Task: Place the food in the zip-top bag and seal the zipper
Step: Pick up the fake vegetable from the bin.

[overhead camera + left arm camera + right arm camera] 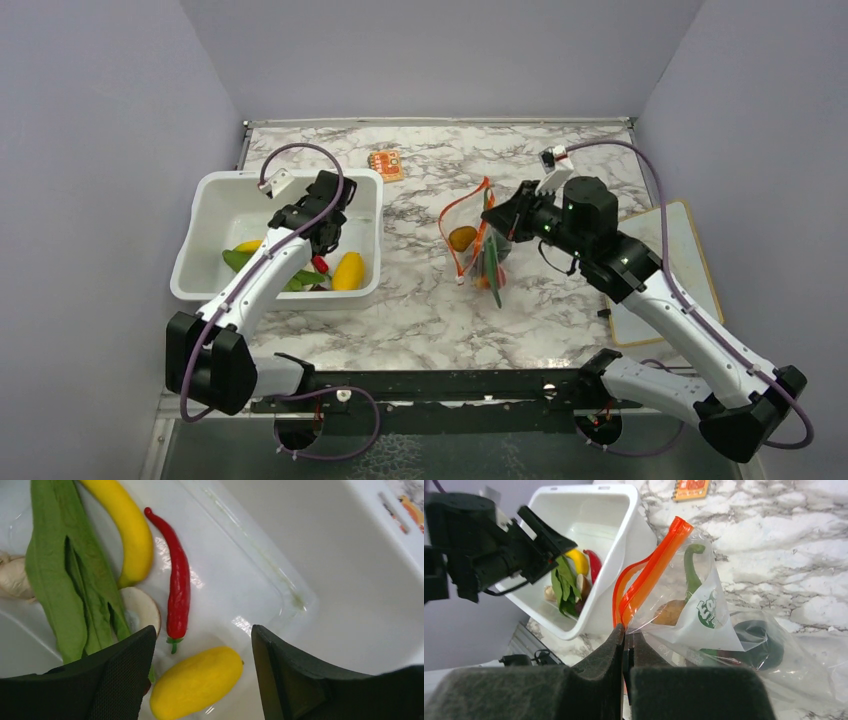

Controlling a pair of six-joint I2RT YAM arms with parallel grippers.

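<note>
Right gripper (626, 636) clamps zipper (653, 571); left gripper (202, 635) gapes over red chilli (178, 587) in tub (350, 580).

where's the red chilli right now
The red chilli lies in the white tub on the table's left side, beside the yellow banana, just beyond the open left gripper in the left wrist view.

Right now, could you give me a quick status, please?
Left gripper open over food in tub. Right gripper shut on zipper, bag mouth open. No obstruction seen.
</note>
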